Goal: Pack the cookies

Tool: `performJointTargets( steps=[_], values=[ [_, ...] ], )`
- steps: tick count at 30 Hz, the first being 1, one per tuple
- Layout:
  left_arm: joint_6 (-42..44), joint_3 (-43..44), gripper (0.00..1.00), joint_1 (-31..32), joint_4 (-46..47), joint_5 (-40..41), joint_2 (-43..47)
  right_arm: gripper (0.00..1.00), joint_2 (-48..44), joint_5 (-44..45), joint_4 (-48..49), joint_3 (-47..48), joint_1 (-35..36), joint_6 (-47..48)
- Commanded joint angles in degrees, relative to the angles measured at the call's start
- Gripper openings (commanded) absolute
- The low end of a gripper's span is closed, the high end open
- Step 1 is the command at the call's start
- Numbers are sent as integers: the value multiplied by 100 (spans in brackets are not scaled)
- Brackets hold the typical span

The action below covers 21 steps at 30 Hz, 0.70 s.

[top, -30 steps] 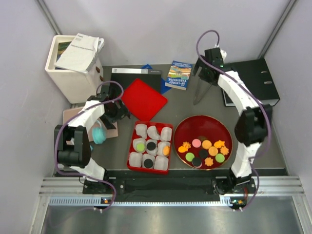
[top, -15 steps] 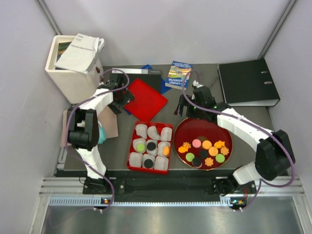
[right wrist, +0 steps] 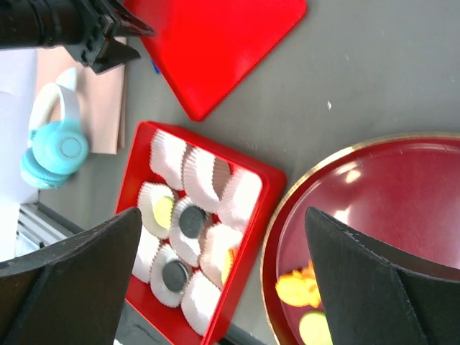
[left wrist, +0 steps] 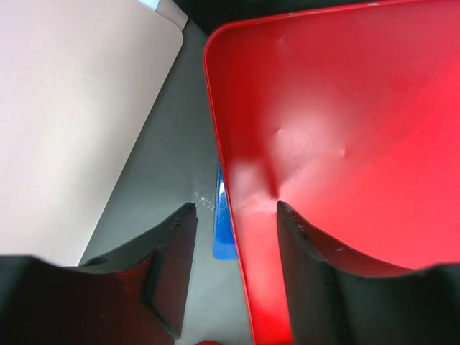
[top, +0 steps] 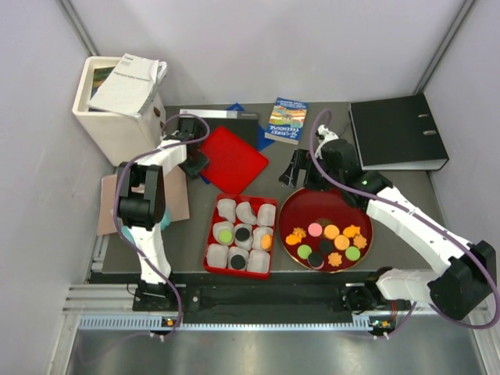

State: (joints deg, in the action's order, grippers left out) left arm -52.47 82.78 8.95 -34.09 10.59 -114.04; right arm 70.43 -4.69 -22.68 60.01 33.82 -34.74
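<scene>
Since the earlier frames the left arm has swung from the table's left side to the flat red square lid [top: 232, 160]. The right arm has come in from the far right corner.

The left pincer [left wrist: 231, 207] stands partly apart and straddles the lid's left edge. One finger is over the grey table [left wrist: 165, 165] and the other over the red surface; nothing is clamped.

Nearer the arms sits the red square box [top: 246, 197] lined with white paper cups [top: 226, 208]. Four of the small flat cookies [top: 243, 233] lie in its cups: one green, two black, one orange.

The right pincer [right wrist: 224, 212] is spread wide and holds nothing. It hangs over the far left rim of the round dark-red plate [top: 328, 205]. The remaining cookies lie grouped on the plate's near half.
</scene>
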Motion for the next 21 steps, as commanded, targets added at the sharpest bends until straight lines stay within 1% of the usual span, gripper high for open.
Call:
performJointTargets(
  steps=[1, 4, 6, 7, 10, 11, 17, 21],
  values=[
    [-62, -87, 42, 19, 157, 110, -145, 94, -337, 108, -167, -287, 81, -112],
    [-71, -113, 35, 19, 183, 101, -250, 94, -522, 179, -255, -402, 81, -77],
    [-71, -157, 34, 19, 236, 92, -286, 94, -601, 214, -377, -411, 81, -33],
    [-71, -175, 32, 28, 253, 92, -303, 94, -627, 223, -404, -428, 81, 11],
    [-62, -184, 15, 19, 218, 127, -347, 94, -706, 275, -439, -472, 81, 81],
    [-53, -184, 0, 19, 201, 154, -312, 94, -715, 275, -457, -464, 72, 99],
    [210, -105, 0, 19, 95, 233, 214, 94, -706, 249, -439, -376, 72, 134],
    [421, 315, 0, 19, -106, 207, 549, 95, -706, 161, -360, -306, 80, 81]
  ],
)
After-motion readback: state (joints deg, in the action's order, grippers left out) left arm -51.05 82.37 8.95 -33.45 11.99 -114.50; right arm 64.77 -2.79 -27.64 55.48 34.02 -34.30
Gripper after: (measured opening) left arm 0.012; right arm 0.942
